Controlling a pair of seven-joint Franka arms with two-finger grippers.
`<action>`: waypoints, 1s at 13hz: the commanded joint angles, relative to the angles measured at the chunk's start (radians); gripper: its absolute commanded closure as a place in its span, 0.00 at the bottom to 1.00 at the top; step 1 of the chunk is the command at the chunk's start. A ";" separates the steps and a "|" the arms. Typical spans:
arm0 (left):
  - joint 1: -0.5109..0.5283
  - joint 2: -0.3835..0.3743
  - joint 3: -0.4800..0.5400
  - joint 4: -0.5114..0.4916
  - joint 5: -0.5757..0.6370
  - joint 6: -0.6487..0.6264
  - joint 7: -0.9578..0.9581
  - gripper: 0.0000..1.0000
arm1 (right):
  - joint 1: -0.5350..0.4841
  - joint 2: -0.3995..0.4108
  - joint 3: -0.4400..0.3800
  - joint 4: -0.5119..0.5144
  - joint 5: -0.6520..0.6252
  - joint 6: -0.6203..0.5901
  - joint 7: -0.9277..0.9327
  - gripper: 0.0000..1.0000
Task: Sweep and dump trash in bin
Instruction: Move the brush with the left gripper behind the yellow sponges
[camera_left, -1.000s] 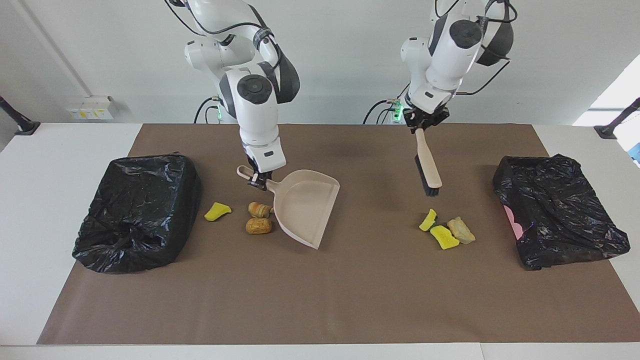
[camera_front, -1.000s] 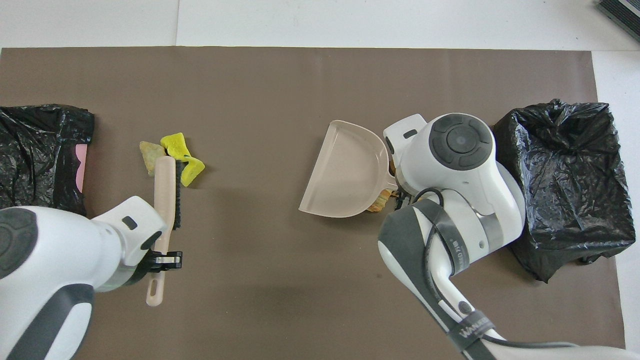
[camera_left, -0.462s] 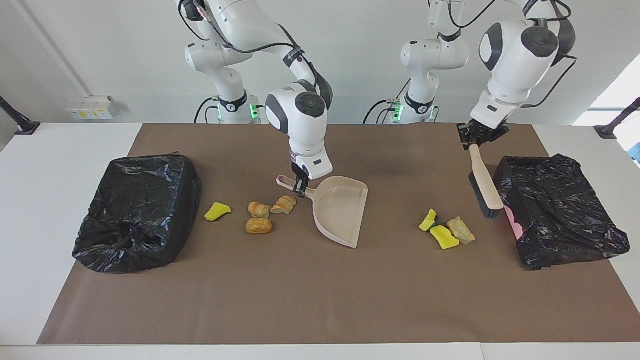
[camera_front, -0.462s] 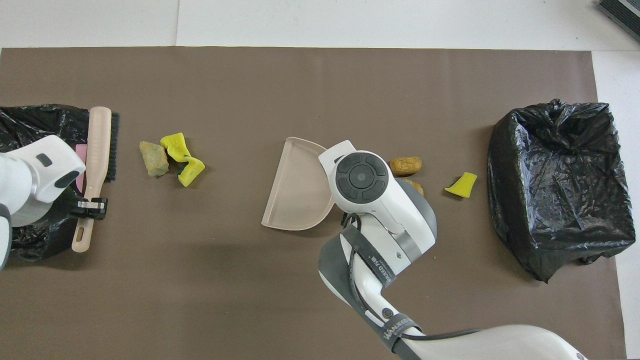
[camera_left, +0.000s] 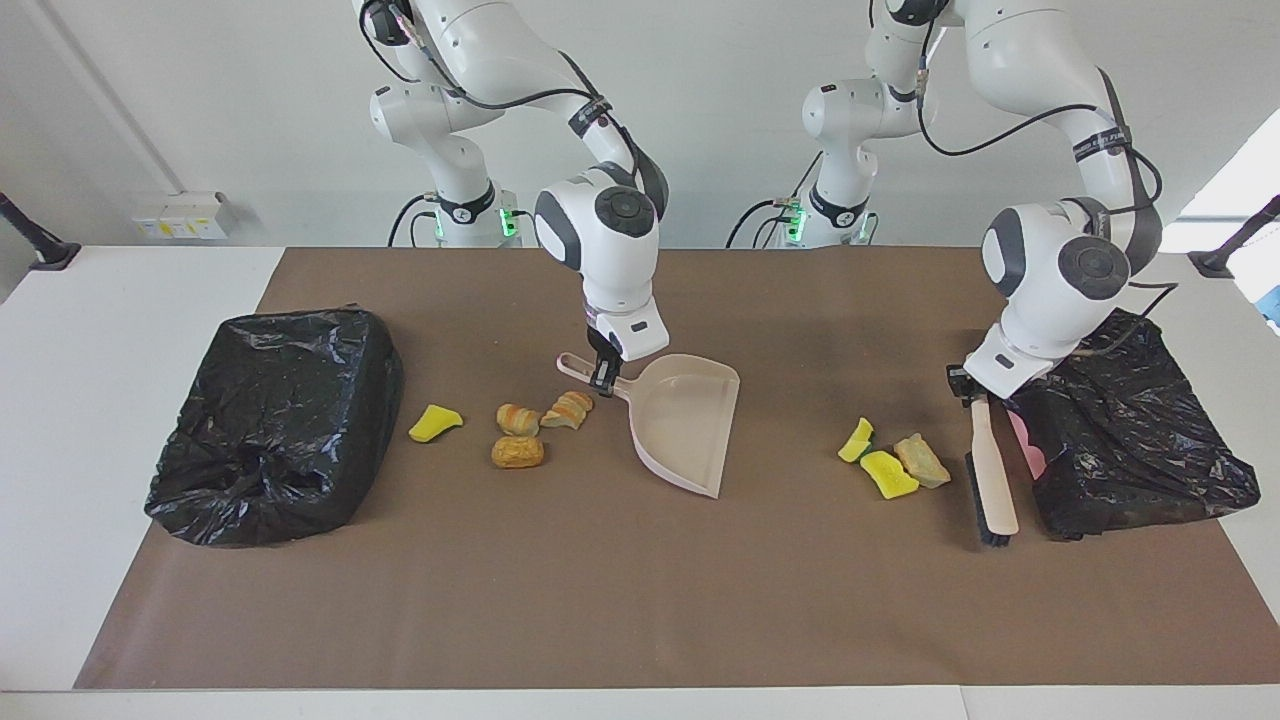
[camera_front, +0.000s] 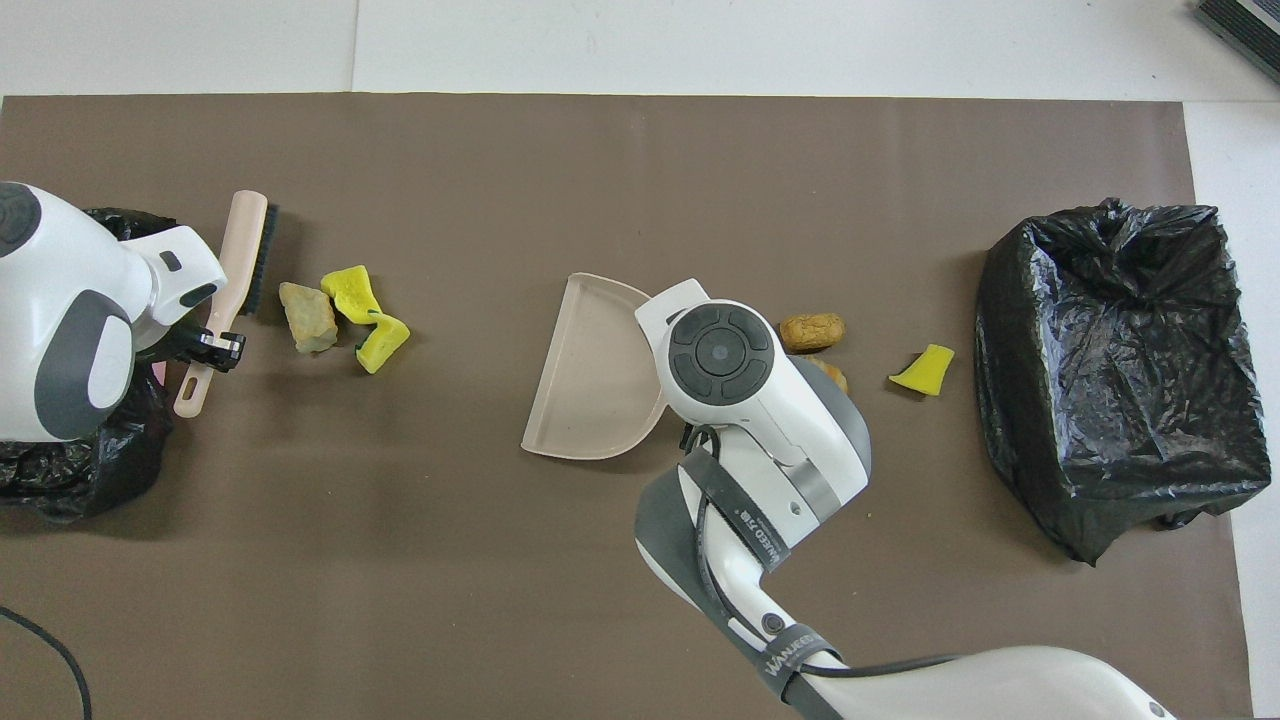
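Trash (camera_left: 890, 463) scraps in two clusters; tools (camera_left: 603, 378) (camera_left: 972, 390) clamping dustpan (camera_left: 685, 420), brush (camera_left: 990, 470) pointing away from robots.

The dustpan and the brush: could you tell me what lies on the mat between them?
Between the dustpan and the brush lie three scraps, close beside the brush; both views show it.

Left end effector (camera_left: 972, 385) carried brush (camera_left: 993, 478) from over scraps (camera_left: 893, 462) down beside bag (camera_left: 1130, 425); dustpan (camera_left: 685, 420) shifted toward middle.
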 joint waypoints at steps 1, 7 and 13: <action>-0.014 -0.024 -0.010 -0.051 0.018 0.036 0.004 1.00 | -0.005 0.013 0.002 0.003 -0.016 0.006 0.019 1.00; -0.196 -0.138 -0.014 -0.234 -0.055 0.013 -0.229 1.00 | 0.000 0.022 0.003 -0.003 -0.031 0.010 0.011 1.00; -0.371 -0.147 -0.016 -0.233 -0.219 0.027 -0.347 1.00 | 0.004 0.027 0.003 -0.007 -0.031 0.026 0.011 1.00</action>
